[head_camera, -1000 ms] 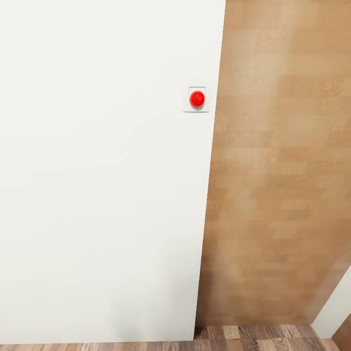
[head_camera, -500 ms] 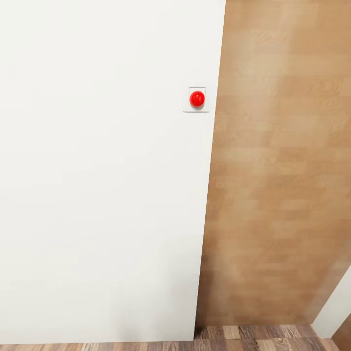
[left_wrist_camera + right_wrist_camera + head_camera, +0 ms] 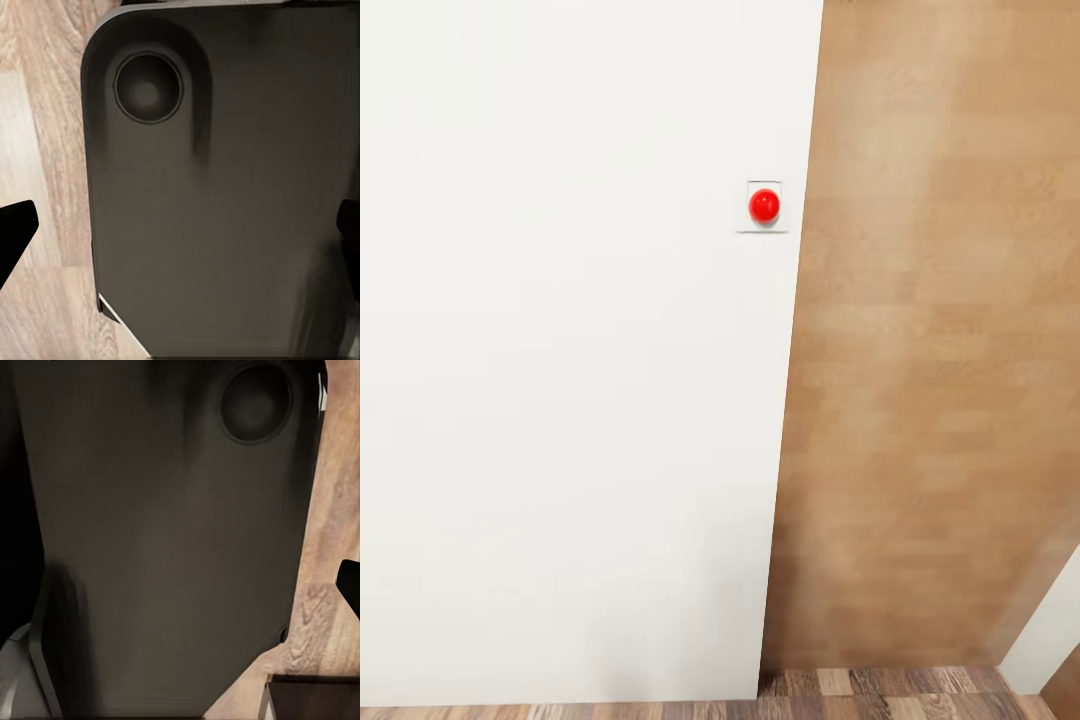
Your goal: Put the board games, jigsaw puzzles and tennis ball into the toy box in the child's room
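The toys, the toy box, the table and the bed are out of view. In the left wrist view my left gripper hangs open over my own dark base, one black fingertip at each side edge of the picture. In the right wrist view my right gripper is open too, above the same dark base. One of its fingertips stands against the wood plank floor; the other is lost in shadow. Neither gripper holds anything.
Close ahead in the head view stands a white wall with a red round button in a small square plate. To its right is a tall light-wood panel. A strip of wood plank floor runs along the bottom.
The whole head picture has slid down by a few pixels, so the camera moved slightly. Nothing else has changed.
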You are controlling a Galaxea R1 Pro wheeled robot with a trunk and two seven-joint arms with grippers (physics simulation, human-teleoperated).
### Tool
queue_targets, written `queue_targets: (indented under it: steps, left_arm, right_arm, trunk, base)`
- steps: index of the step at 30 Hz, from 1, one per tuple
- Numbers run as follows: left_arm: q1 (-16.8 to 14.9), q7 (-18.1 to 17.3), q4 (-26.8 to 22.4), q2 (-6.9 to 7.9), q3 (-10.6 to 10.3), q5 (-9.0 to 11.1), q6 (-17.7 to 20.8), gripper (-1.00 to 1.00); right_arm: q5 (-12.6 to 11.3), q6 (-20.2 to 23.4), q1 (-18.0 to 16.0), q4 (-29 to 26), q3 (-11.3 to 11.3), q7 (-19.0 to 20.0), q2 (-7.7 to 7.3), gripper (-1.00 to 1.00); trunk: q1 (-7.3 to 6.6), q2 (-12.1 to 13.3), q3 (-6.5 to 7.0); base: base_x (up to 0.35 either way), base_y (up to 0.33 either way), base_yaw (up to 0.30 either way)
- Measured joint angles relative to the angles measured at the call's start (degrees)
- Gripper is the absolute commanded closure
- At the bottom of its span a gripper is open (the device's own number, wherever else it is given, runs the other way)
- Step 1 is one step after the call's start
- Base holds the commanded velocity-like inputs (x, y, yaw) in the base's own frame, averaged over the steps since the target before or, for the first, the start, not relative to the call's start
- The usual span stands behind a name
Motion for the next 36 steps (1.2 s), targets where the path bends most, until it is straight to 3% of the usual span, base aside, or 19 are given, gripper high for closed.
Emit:
queue_targets:
  steps: [14, 36]
  left_arm:
    - [-0.01, 0.03, 0.00, 0.05, 0.06, 0.00, 0.10, -1.00]
    - [-0.04, 0.22, -0.04, 0.42, 0.09, 0.05, 0.18, -1.00]
  right_arm:
    - [-0.25, -0.14, 0.00, -0.36, -0.19, -0.01, -1.10, -1.00]
    - [-0.46, -1.11, 0.00, -0.39, -0.41, 0.30, -0.28, -1.00]
  trunk:
    - [-3.08, 5.62, 2.52]
    - [-7.91, 14.45, 6.47]
  base:
    - [0.000, 0.000, 0.000]
    - [0.000, 0.000, 0.000]
